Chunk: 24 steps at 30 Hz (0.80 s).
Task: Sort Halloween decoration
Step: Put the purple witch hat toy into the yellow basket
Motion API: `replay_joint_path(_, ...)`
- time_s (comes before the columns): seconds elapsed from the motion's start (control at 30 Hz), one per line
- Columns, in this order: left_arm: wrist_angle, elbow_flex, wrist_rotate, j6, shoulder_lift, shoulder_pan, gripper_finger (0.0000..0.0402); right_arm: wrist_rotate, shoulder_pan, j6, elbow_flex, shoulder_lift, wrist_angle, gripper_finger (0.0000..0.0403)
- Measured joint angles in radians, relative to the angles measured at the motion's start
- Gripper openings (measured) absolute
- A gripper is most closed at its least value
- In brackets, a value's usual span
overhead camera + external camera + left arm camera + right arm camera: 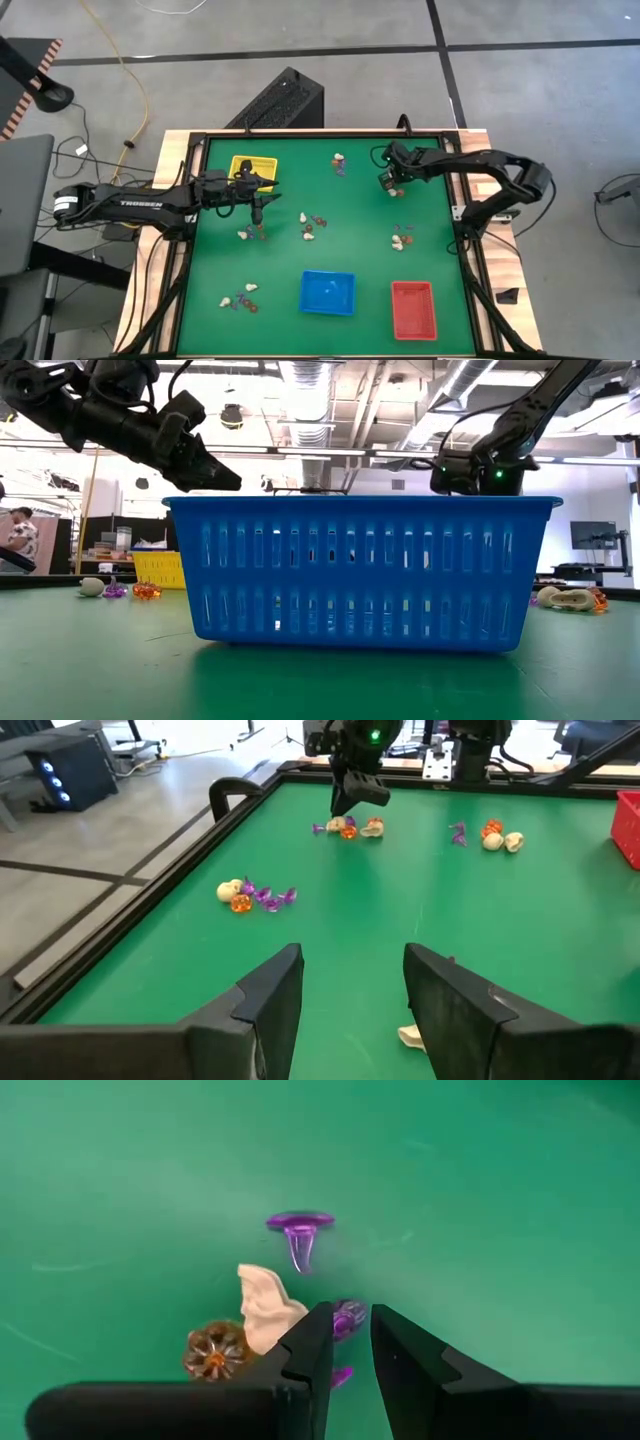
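The right end effector hung low over a far-right cluster of trinkets, jaws narrowly parted astride a purple piece, not yet clamped. A cream piece lay just beside. The left end effector, open and empty, hovered mid-left over the worktop.

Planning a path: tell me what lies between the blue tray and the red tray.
Nothing. In the high view the stretch between the blue tray and the red tray is bare green table top.
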Motion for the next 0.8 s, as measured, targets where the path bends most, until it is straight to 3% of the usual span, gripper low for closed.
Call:
replay_joint_path(0.23,0.000,0.000,0.001,-0.005,0.000,0.000,0.0167,0.002,-0.003,0.006,0.000,0.006,0.001,0.0092)
replay_joint_path(0.5,0.000,0.000,0.001,-0.005,0.000,0.000,0.0167,0.008,-0.003,0.001,0.001,-0.001,0.002,0.0018)
replay_joint_path(0.8,-0.001,0.000,0.001,-0.005,0.000,0.000,0.0167,0.002,0.037,0.001,0.020,-0.106,-0.002,0.0020)
